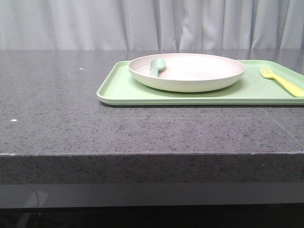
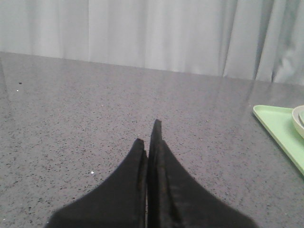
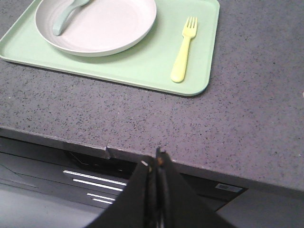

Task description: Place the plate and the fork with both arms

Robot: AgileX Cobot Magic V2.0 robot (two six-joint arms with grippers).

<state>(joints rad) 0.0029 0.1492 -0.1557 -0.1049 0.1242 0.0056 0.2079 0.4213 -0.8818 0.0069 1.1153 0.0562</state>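
Note:
The off-white plate [image 1: 190, 71] sits on a light green tray [image 1: 123, 88] at the back right of the table. It also shows in the right wrist view [image 3: 102, 26], and its edge in the left wrist view [image 2: 299, 121]. The yellow fork [image 1: 282, 81] lies on the tray to the right of the plate, seen too in the right wrist view [image 3: 184, 50]. My left gripper [image 2: 149, 135] is shut and empty over bare tabletop, left of the tray. My right gripper [image 3: 156, 159] is shut and empty, at the table's front edge, well short of the tray. Neither gripper shows in the front view.
A pale grey-green spoon [image 1: 156, 66] lies in the plate's left side, also in the right wrist view [image 3: 64, 16]. The dark speckled table [image 1: 71, 118] ends at a front edge [image 3: 71, 137]. Grey curtains [image 1: 152, 23] hang behind.

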